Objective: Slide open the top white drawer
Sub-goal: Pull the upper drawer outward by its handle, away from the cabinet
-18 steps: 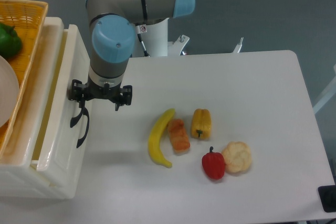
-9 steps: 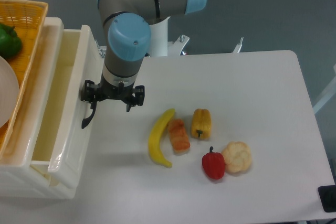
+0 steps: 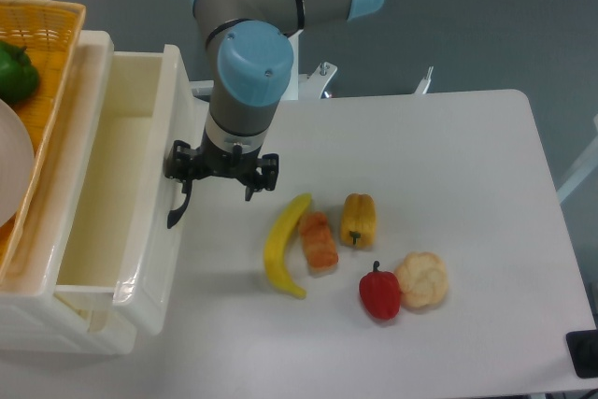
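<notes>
The top white drawer (image 3: 103,203) is seen drawn well out of the cabinet (image 3: 56,320) at the left of the desk (image 3: 448,184), its pale interior exposed. The hand (image 3: 179,184) is held at the drawer front, over the black handle (image 3: 177,207) (whether it is clamped on the handle cannot be told). A banana (image 3: 283,246), two peppers, an orange piece of food and a pale lump lie nearby. A wicker basket (image 3: 42,30) sits on the cabinet.
</notes>
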